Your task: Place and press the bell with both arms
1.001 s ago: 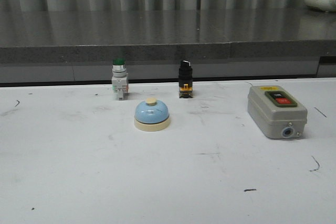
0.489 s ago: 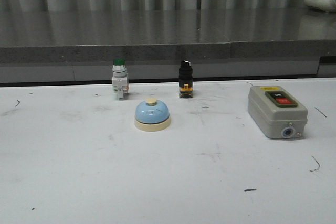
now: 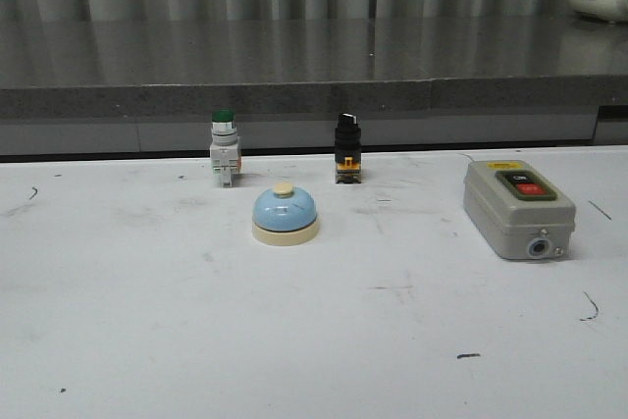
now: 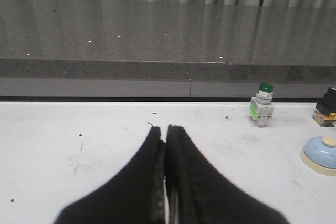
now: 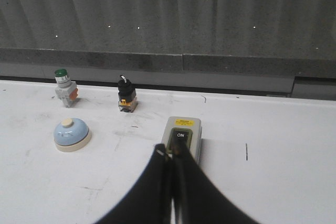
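Bell [image 3: 285, 216] on scuffed white table [image 3: 147, 321], grey counter [image 3: 294, 56] behind; both tools pressed together.

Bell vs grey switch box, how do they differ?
The bell is a round light-blue dome on a cream base; the grey switch box is rectangular. The bell has one cream button on top; the box carries a black and a red one. The box looks larger. Both sit untouched on the table.
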Controlling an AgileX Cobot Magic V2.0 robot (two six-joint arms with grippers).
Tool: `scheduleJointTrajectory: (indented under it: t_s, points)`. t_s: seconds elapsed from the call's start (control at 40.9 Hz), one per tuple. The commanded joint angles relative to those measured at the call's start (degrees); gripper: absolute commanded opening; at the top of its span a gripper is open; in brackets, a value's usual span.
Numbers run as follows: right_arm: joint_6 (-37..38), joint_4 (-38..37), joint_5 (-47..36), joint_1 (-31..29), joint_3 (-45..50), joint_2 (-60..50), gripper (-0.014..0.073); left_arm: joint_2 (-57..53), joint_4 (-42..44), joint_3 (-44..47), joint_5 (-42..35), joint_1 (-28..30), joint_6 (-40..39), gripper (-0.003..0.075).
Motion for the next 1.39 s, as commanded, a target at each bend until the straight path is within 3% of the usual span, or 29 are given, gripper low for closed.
scheduleJointTrajectory:
  t_s: [0.0,0.269,1.05,1.197,1.368]
  points:
    - [-0.4,-0.1,-4.6,-0.3,-1.5,0.4,-0.0062,-2.6,-0.3,1.8,-6.6,0.9,-0.3,-0.002]
    - [-0.4,-0.1,-4.5,-0.3,-1.5,0.5,-0.0062,-2.3,-0.1,9.6,-15.6,1.3,-0.3,-0.002]
    - [-0.4,-0.1,-4.5,-0.3,-1.5,0.5,-0.0062,-2.2,-0.1,9.4,-15.2,1.3,-0.3,-0.002]
    - [-0.9,-8.0,-6.4,-0.7,-1.5,0.5,-0.0062,-2.2,-0.1,9.4,-15.2,1.3,-0.3,-0.002]
    - [-0.9,-8.7,-6.3,-0.8,-0.1,0.5,-0.0062,-2.2,-0.1,9.4,-15.2,1.3,-0.3,-0.002]
